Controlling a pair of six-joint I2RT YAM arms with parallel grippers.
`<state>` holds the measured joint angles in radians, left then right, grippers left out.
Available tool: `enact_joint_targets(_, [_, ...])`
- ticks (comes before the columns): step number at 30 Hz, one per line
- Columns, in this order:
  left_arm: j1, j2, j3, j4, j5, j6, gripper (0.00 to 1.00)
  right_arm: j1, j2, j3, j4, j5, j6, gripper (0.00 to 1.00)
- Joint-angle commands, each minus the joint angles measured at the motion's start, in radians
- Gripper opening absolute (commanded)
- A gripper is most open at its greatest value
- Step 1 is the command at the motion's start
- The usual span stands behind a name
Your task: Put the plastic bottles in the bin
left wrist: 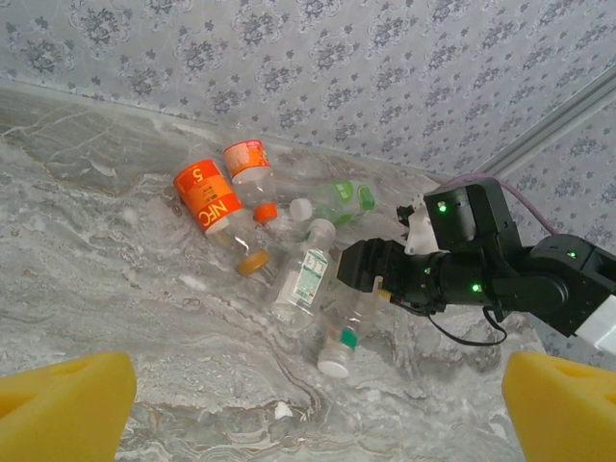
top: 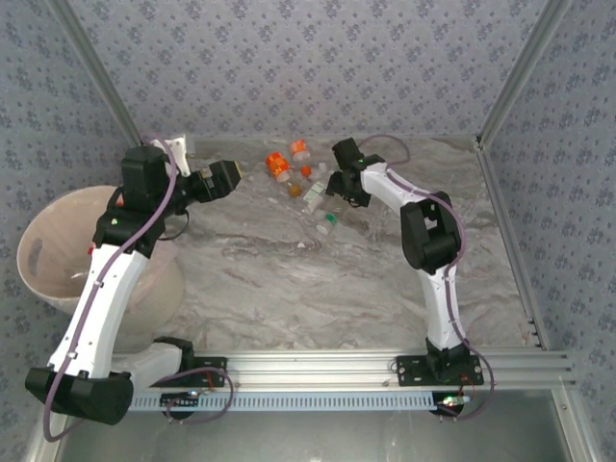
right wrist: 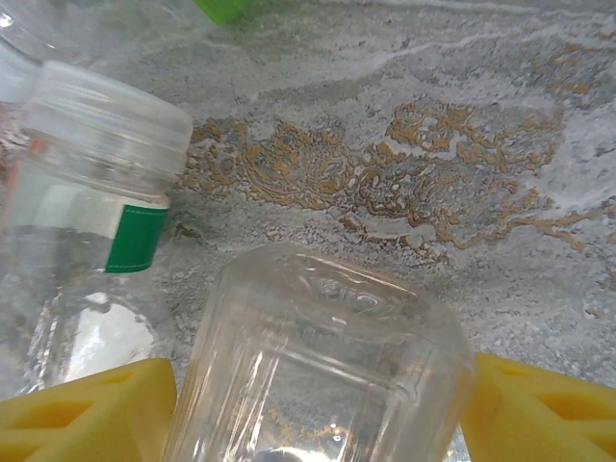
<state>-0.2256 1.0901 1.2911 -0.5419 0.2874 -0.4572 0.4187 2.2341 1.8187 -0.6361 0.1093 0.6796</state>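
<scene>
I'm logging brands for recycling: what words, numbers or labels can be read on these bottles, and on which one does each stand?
"5": white figure on the orange-label bottle, left wrist view.
"NFC": same label, below the figure.
Orange-and-white-label bottle: print too blurred to read.
White-label bottle: green print too small to read.
Green-label bottle: blurred, unreadable.
Green-banded bottle, right wrist view: no readable text.

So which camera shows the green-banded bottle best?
The left wrist view: the green-banded bottle lies on the table, cap, band and clear body showing. The right wrist view crops it to cap and band; the top view shows it tiny.
</scene>
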Motion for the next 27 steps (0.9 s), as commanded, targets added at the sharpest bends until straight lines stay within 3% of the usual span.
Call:
enact_joint_targets(1, [-0.004, 0.005, -0.006, 0.01, 0.009, 0.0, 0.98, -0.011, 0.044, 0.015, -0.044, 0.008, 0.001, 0.77])
enact_joint_targets(6, [-0.006, 0.007, -0.011, 0.017, 0.023, -0.011, 0.98, -0.018, 0.003, -0.026, -0.007, -0.006, 0.003, 0.66])
enact_joint_targets(10, [-0.012, 0.017, -0.031, 0.051, 0.063, -0.034, 0.98, -0.021, -0.114, -0.168, 0.126, -0.001, -0.005, 0.54])
enact_joint_targets(27, [-0.234, 0.187, -0.057, 0.214, 0.031, 0.044, 0.98, -0.034, -0.667, -0.731, 0.589, -0.081, 0.082, 0.47])
